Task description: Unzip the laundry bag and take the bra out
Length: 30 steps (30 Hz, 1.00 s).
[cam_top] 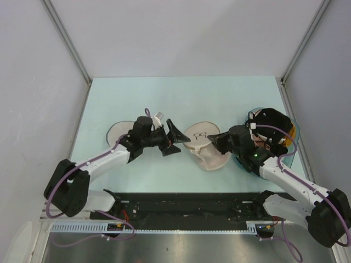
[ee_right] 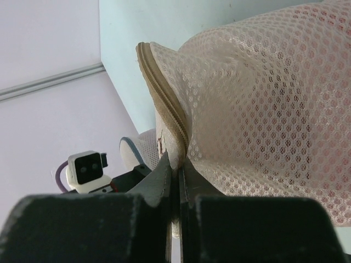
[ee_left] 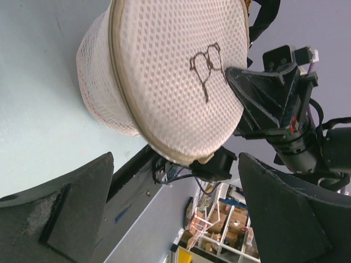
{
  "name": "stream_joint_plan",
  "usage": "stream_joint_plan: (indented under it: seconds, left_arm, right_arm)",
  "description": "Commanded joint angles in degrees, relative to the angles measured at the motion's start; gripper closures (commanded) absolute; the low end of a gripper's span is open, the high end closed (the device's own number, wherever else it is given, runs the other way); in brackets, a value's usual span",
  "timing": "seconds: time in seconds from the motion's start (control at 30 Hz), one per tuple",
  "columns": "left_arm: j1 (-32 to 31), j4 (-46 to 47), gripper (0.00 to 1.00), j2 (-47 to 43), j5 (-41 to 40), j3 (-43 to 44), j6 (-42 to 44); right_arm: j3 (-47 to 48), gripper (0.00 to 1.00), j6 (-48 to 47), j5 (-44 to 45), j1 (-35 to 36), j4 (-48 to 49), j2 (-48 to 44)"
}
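Observation:
The cream mesh laundry bag [cam_top: 207, 147] lies mid-table, its halves still joined along the zip, with the dark bra icon [ee_left: 204, 66] facing up. My right gripper [cam_top: 216, 140] is shut on the bag's zip seam at its right edge; in the right wrist view the fingers [ee_right: 164, 170] pinch the beige zip band [ee_right: 164, 104]. My left gripper [cam_top: 179, 140] is open and empty just left of the bag, not touching it; its pads [ee_left: 60, 213] frame the bag [ee_left: 164, 82]. The bra is hidden inside; only a faint pink tint shows through the mesh [ee_right: 285, 93].
A whiter round disc pouch [cam_top: 117, 132] lies left of the bag, under my left arm. A teal-blue basket [cam_top: 292, 143] with black clothing [cam_top: 271, 125] stands at the right, behind my right wrist. The black rail [cam_top: 186, 205] runs along the near edge.

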Motion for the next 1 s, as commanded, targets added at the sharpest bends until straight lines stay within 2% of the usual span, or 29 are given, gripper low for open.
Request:
stream_joint_plan:
  seconds: [0.0,0.1,0.13,0.2,0.23,0.33,0.47,0.5,0.53,0.57,0.63,0.7,0.73,0.83,0.9,0.97]
  left_arm:
    - [-0.6,8.3,0.02,2.6,1.7,0.3,-4.0]
    - [-0.7,9.9,0.12,4.3,1.1,0.7,-4.5]
    - [-0.7,10.3,0.22,4.7,0.9,1.0,-4.8]
    - [-0.8,11.2,0.29,5.6,0.6,1.6,-4.8]
    - [-0.8,11.3,0.41,6.6,0.6,2.2,-4.8]
    - [-0.9,12.1,0.5,7.9,0.5,3.2,-4.7]
    - [-1.0,13.4,0.79,9.1,0.9,4.1,-4.8]
    - [-0.9,13.3,0.95,9.1,1.0,4.2,-4.8]
    - [-0.8,13.1,1.0,8.8,0.7,4.3,-4.7]
    - [-0.8,12.4,1.0,8.1,0.6,4.3,-4.7]
    - [-0.6,9.3,1.0,7.3,0.2,5.1,-4.1]
    - [-0.5,5.6,1.0,5.8,-1.6,6.2,-2.6]
    - [-0.5,0.6,1.0,5.1,-2.7,7.7,-1.9]
    - [-0.5,-7.7,0.99,1.9,-9.2,10.2,0.4]
    - [-0.5,-11.1,1.0,-0.7,-15.4,12.0,1.8]
    - [-0.6,-13.4,1.0,-2.0,-18.1,12.6,2.7]
  right_arm:
    - [0.0,1.0,1.1,-0.3,-0.3,2.5,-0.5]
    - [0.0,1.0,0.5,-0.5,-0.4,2.3,-0.2]
    - [-0.1,1.0,0.4,-0.6,-0.4,2.4,-0.2]
    - [-0.4,1.0,0.3,-0.8,-0.5,2.5,-0.1]
    - [-0.6,1.0,0.4,-1.1,-0.4,2.7,-0.1]
    - [-1.2,1.0,0.1,-1.2,-0.4,3.2,-0.2]
    - [-1.3,1.0,-1.9,-1.6,-0.7,3.3,-0.6]
    - [-1.3,0.9,-5.0,-2.2,-1.1,4.3,-0.6]
    - [-1.2,0.71,-6.7,-4.5,-1.7,4.8,-1.1]
    - [-1.1,0.36,-8.1,-5.7,-2.4,4.7,-1.4]
    - [-0.1,0.13,-12.8,-7.0,-3.6,2.6,-3.5]
    - [1.3,0.11,-17.8,-5.7,-3.9,-2.0,-5.5]
    - [3.1,0.1,-19.9,-5.3,-3.9,-3.5,-6.8]
    - [6.8,0.12,-26.9,-3.4,-3.1,-9.8,-11.0]
    - [9.0,0.13,-29.5,-0.6,-1.5,-15.1,-12.8]
    - [12.0,0.16,-31.3,1.6,2.6,-19.5,-12.9]
